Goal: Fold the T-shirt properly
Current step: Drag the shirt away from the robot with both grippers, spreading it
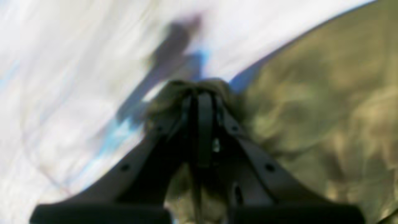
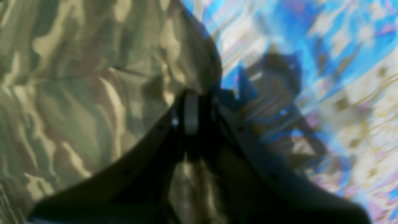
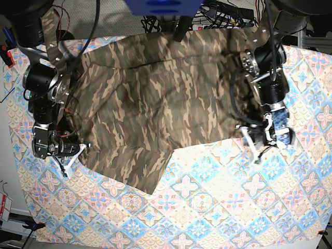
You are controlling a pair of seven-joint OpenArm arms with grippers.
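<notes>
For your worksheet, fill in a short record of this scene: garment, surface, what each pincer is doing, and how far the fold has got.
garment: camouflage T-shirt, spread out and rumpled
surface: tile-patterned cloth
left pincer: shut on the shirt's edge
right pincer: shut on the shirt's edge
fold stage: no neat fold visible; one flap hangs toward the front
</notes>
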